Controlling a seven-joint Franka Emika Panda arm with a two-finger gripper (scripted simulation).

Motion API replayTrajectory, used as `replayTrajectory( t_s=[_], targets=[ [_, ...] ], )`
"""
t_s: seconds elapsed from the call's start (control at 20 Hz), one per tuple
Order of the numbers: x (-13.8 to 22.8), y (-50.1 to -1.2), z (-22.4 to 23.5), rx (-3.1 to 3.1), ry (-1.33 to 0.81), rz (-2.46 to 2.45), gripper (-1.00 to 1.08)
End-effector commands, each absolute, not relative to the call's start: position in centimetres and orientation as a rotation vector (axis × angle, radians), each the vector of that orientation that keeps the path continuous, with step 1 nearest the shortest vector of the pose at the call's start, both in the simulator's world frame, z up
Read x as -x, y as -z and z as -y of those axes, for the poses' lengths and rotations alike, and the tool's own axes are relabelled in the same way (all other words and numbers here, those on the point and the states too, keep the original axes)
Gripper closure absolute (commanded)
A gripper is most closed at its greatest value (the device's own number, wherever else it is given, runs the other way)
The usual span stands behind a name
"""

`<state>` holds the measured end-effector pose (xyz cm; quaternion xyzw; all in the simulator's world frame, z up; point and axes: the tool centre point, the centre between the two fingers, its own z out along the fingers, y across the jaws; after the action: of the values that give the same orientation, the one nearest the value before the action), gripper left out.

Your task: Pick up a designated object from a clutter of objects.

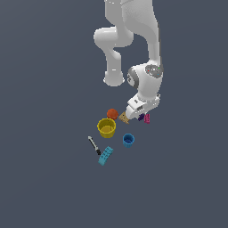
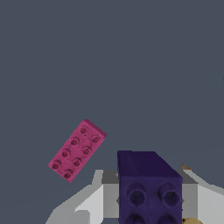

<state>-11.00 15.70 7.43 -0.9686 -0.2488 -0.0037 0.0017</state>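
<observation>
Between the grey fingers of the pincer (image 2: 151, 197) sits the small dark purple studded block (image 2: 148, 183), apparently clamped, with the magenta-pink studded brick (image 2: 77, 149) just beside it

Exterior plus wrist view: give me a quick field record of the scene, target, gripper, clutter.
target: dark purple brick, studded, close to the wrist camera, between the gripper fingers
gripper: low over the clutter; holding the target
nearest neighbour: pink brick, beside the target, apart from it
tan block: next to the gripper
orange ball: behind the yellow cup
blue cup: upright
cyan brick: beside the pen
</observation>
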Motion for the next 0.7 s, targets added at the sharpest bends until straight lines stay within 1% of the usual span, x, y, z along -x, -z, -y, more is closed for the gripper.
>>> replayTrajectory(
  t_s=[0.0,0.65],
  targets=[
    [10.0,-9.0,-15.7,3.039,0.012,0.780,1.08],
    [3.4,-19.4,-15.8,3.039,0.008,0.770,1.08]
  ],
)
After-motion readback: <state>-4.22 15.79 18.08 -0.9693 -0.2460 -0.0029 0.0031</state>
